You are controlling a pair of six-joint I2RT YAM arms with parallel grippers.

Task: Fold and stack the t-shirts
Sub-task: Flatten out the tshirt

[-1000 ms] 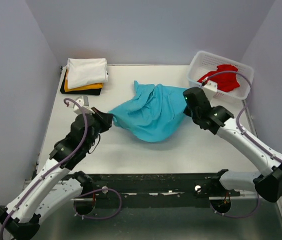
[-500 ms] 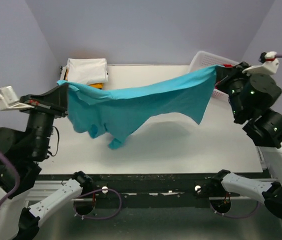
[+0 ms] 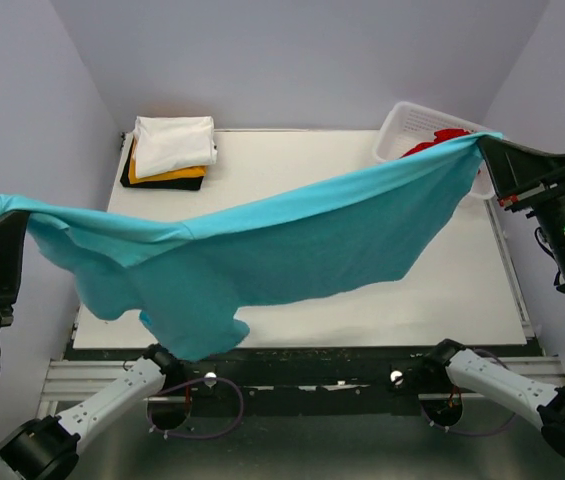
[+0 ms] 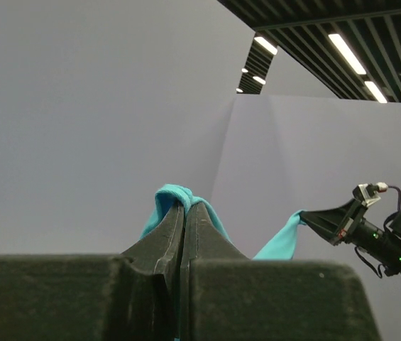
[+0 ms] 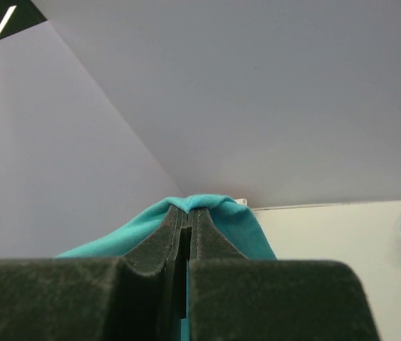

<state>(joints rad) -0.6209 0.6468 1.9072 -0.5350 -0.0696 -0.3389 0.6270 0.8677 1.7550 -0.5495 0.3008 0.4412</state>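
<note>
The teal t-shirt [image 3: 262, 250] hangs stretched between two raised arms, well above the table [image 3: 292, 160]. The left gripper [image 3: 20, 222] is pinched tight on one end and the right gripper [image 3: 487, 150] on the other, with the cloth sagging and bunched low on the left. I'd lower both ends together with the top edge taut, letting the hanging hem touch down first and drag smooth, clear of the folded stack [image 3: 170, 150] and the basket [image 3: 402, 125].

Left fingers [image 4: 161, 245] and right fingers [image 5: 211, 241] pinched together, raised high, wide apart.
</note>
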